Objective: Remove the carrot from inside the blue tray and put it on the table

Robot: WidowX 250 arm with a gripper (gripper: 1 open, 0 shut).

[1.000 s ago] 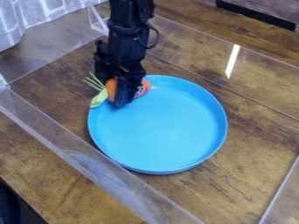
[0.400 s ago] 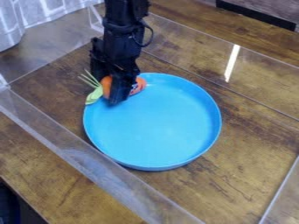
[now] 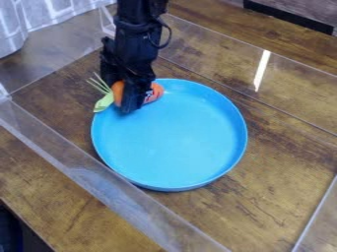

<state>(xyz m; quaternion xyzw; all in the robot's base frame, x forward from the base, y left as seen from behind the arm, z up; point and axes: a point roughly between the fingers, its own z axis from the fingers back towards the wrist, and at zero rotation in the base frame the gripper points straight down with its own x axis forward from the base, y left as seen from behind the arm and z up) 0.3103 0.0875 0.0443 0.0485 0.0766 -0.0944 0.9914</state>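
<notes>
Gripper (image 3: 128,98): black, pointing straight down, jaws closed on the carrot.
Carrot (image 3: 152,94): orange, leafy top sticking out left, held at the tray's far-left rim.
Tray (image 3: 178,143): round, blue, lying flat.
Table (image 3: 283,79): dark glossy wood planks beneath.

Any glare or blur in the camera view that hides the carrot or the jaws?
Camera view: bright window glare streaks the table right of the blue tray, clear of the work area. The picture is coarse and soft; the carrot shows only as orange patches beside the dark gripper, whose jaws merge into one shape. Clear plastic walls add faint reflections.
</notes>
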